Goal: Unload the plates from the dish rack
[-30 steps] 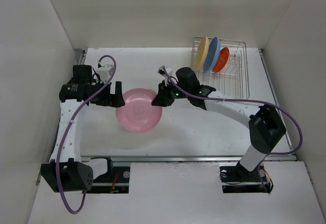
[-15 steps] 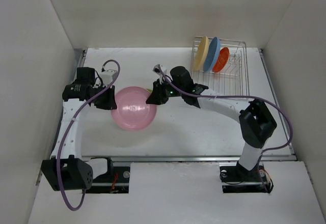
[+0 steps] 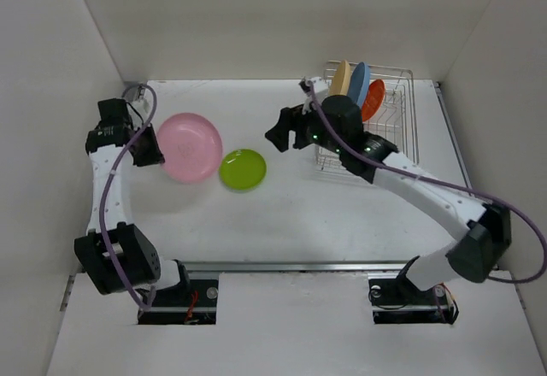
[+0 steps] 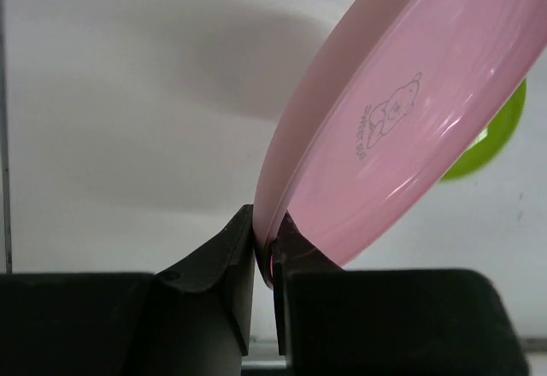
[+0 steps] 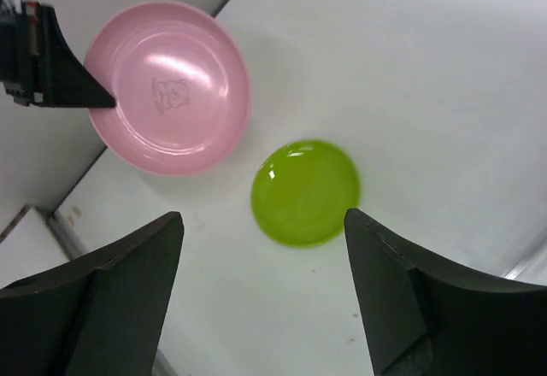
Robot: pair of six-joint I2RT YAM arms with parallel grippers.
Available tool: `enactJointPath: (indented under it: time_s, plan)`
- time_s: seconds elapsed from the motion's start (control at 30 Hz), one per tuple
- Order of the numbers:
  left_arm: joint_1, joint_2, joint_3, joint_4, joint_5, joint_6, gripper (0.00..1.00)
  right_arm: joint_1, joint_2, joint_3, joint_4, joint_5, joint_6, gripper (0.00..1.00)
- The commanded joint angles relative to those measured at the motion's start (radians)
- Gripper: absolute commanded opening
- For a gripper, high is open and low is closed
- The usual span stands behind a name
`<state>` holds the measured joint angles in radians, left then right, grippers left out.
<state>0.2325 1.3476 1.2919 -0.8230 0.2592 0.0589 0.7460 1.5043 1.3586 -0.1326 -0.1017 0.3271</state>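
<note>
My left gripper is shut on the rim of the pink plate, holding it over the table's left side. The lime green plate lies flat on the table to its right. My right gripper hangs open above the table, left of the dish rack, with nothing between its fingers. In the rack stand the cream-yellow plate, the blue plate and the orange-red plate, partly hidden by the right arm.
White walls close in the table on the left, back and right. The left gripper and pink plate are close to the left wall. The arm bases sit at the near edge.
The left gripper closed on the pink plate and carried it left. The right gripper let go, opened and drew back toward the rack. The green plate is now uncovered.
</note>
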Motion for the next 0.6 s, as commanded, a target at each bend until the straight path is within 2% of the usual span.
enactJointPath:
  time_s: [0.0,0.07,0.13,0.17,0.2,0.33,0.47,0.57]
  plan:
    - [0.105,0.059,0.053,0.159,0.038,-0.157,0.0,-0.008,-0.154,-0.041,-0.048,0.192,-0.031,0.82]
    - [0.162,0.155,0.078,0.185,0.061,-0.217,0.0,-0.017,-0.202,-0.065,-0.077,0.282,-0.031,0.83]
    - [0.192,0.237,0.128,0.185,0.124,-0.244,0.0,-0.048,-0.254,-0.065,-0.175,0.367,0.022,0.87]
    - [0.215,0.327,0.15,0.165,0.15,-0.245,0.0,-0.066,-0.266,-0.032,-0.227,0.461,0.058,0.87]
    - [0.215,0.37,0.177,0.144,0.167,-0.257,0.0,-0.085,-0.276,-0.01,-0.342,0.503,0.09,0.88]
    - [0.237,0.55,0.314,0.068,0.209,-0.246,0.0,-0.175,-0.318,0.045,-0.479,0.696,0.131,0.94]
    - [0.237,0.646,0.325,0.044,0.241,-0.246,0.0,-0.305,-0.308,0.063,-0.479,0.777,0.132,0.96]
    - [0.237,0.67,0.314,0.065,0.241,-0.257,0.0,-0.427,-0.221,0.123,-0.479,0.746,0.119,0.96]
